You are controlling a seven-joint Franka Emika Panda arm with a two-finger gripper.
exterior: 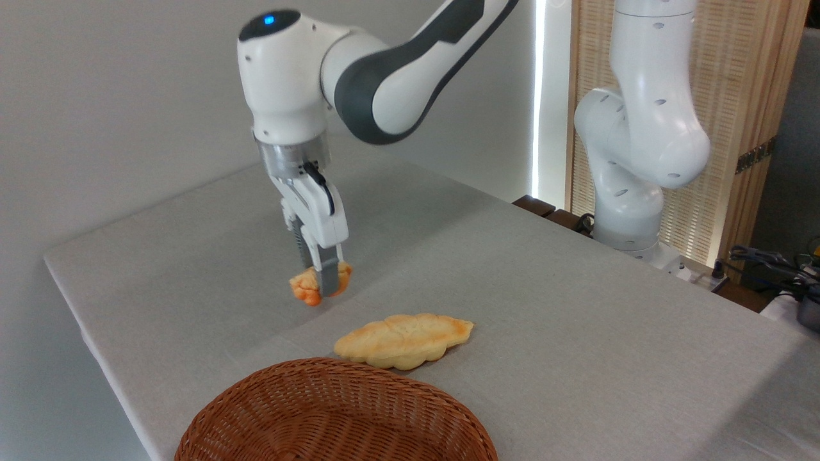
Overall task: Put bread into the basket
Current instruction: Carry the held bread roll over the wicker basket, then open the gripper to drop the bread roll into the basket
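The bread (306,288) is a small lumpy golden-orange bun at the left middle of the grey table. My gripper (322,282) points straight down and is shut on the bread, one grey finger (328,276) crossing its front; whether the bun still touches the cloth I cannot tell. The basket (333,416), a large reddish-brown woven oval, stands at the table's front edge, below and slightly right of the gripper, cut off by the bottom of the picture. Its inside looks empty where it shows.
A longer pale golden loaf (403,339) lies flat just behind the basket's far rim. The arm's white base (634,166) stands at the table's back right, with cables (769,262) beyond it. A grey table (544,307) extends to the right.
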